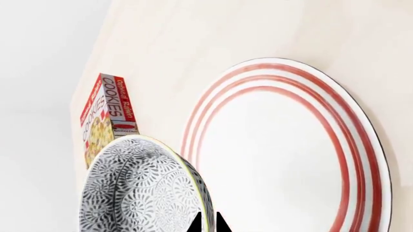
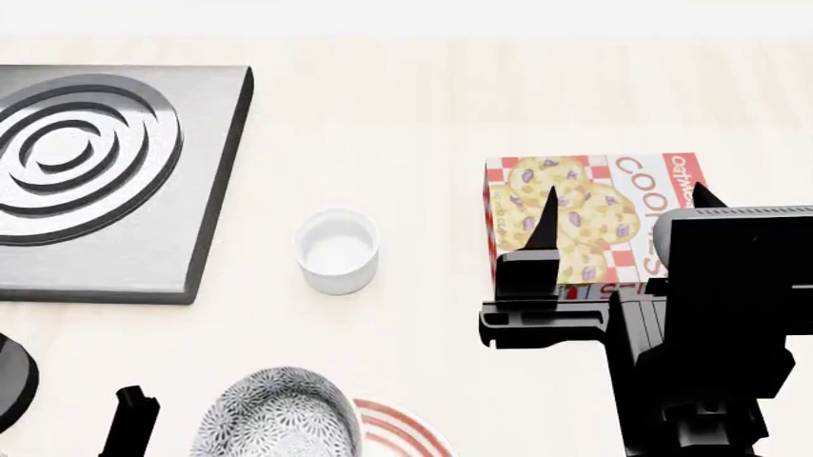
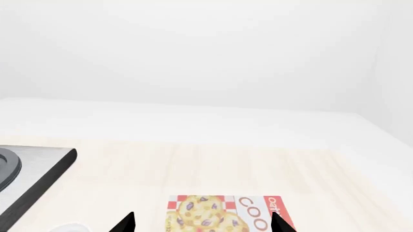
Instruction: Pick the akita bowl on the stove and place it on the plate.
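Note:
The akita bowl (image 1: 139,188), white with dense grey floral speckle, is off the stove (image 2: 102,181), whose ring burner is bare. My left gripper (image 1: 210,223) is shut on the bowl's rim, one finger inside and one outside. The bowl (image 2: 273,419) hangs beside and partly over the red-ringed white plate (image 1: 284,154), at the head view's bottom edge, where only a slice of the plate (image 2: 400,428) shows. Whether the bowl touches the plate I cannot tell. My right gripper (image 2: 625,205) is open over the cookie box, holding nothing.
A small plain white cup (image 2: 338,249) stands between the stove and a flat cookie box (image 2: 584,219). The black stove knob (image 2: 13,376) sits at the left edge. The cookie box (image 1: 106,113) lies just beyond the bowl in the left wrist view.

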